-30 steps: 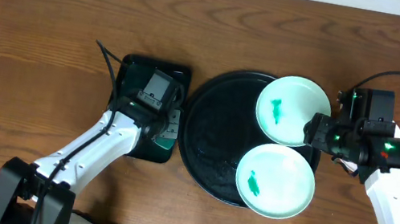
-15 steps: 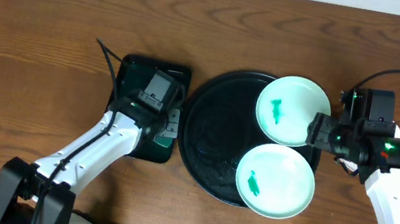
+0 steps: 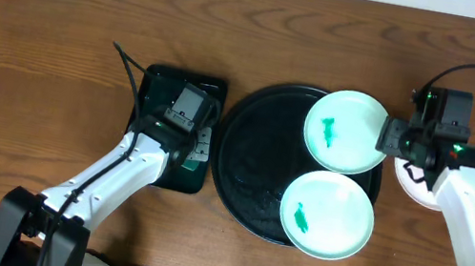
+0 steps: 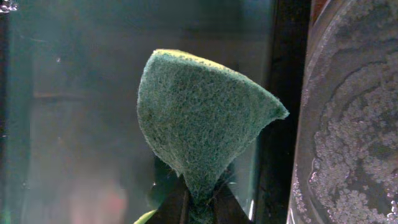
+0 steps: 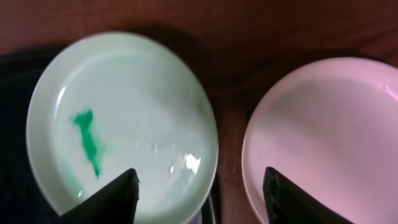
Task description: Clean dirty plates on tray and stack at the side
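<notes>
Over the small tray, left claw pinches a fuzzy sponge; right claw gapes above glossy plates.

right hand shifted forward, now beside the far plate

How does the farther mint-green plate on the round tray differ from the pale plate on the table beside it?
The mint-green plate has a green smear near its middle; the pale plate looks clean. The mint-green plate lies on the black tray; the pale plate lies on the wooden table, off the tray. The mint-green plate's tint is green; the pale plate's is whitish-pink. Both are round, shallow and upright.
</notes>
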Available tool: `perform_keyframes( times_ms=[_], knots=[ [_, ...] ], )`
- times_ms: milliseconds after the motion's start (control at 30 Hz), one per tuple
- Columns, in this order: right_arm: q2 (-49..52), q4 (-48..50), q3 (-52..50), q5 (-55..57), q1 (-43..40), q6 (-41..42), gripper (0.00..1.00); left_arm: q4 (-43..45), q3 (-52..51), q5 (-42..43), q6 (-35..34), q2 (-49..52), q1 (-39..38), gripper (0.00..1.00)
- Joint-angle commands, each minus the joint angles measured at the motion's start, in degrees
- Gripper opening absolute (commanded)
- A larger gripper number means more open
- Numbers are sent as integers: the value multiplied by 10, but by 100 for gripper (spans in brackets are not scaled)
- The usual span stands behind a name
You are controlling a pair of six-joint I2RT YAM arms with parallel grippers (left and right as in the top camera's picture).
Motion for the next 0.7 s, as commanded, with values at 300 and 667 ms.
perform_keyframes(
  times_ms=[300, 667],
  knots=[
    [64, 52, 0, 6, -8, -33, 45, -1, -4, -14, 10, 2, -2, 8],
    [109, 48, 0, 6, -8, -32, 35, -1, -4, -14, 10, 2, -2, 9]
  ],
)
